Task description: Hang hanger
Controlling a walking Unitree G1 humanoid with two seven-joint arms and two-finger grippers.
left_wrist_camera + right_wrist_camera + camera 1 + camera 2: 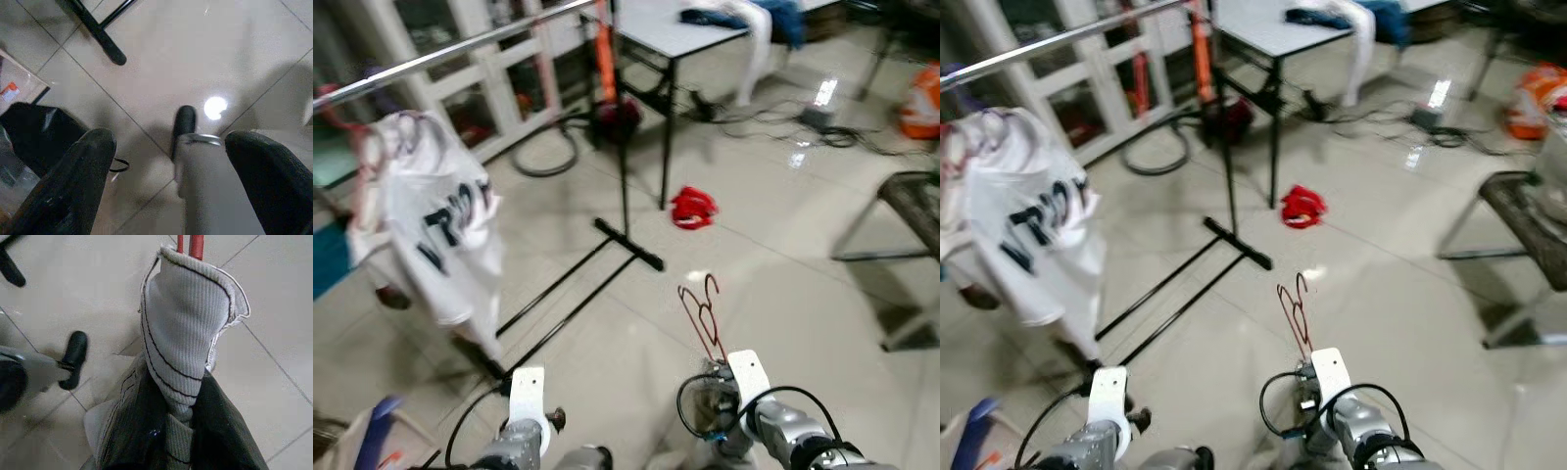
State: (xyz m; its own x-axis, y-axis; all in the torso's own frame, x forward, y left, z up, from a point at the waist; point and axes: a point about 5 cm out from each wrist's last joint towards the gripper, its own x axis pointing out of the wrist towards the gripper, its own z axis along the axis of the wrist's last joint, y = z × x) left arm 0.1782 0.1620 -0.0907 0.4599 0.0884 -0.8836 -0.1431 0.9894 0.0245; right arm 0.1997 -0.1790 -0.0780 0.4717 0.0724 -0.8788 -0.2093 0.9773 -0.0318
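A thin red wire hanger [701,311] sticks up from my right gripper [722,387], low in front of me over the floor. In the right wrist view, the gripper [178,431] is shut on the hanger, with its red rods [189,242] running out beyond the grey ribbed finger covering. A silver clothes rail [460,49] slopes across the upper left. On it hangs a white T-shirt [435,220] with dark lettering. My left gripper [171,139] hangs low, open and empty above the tiles.
The rack's black post and floor feet [628,245] hold up the rail. A red cloth [692,207] lies on the tiles. A table with clothes [695,34] is behind, cables [773,122] on the floor, a metal-framed stand [901,211] on the right.
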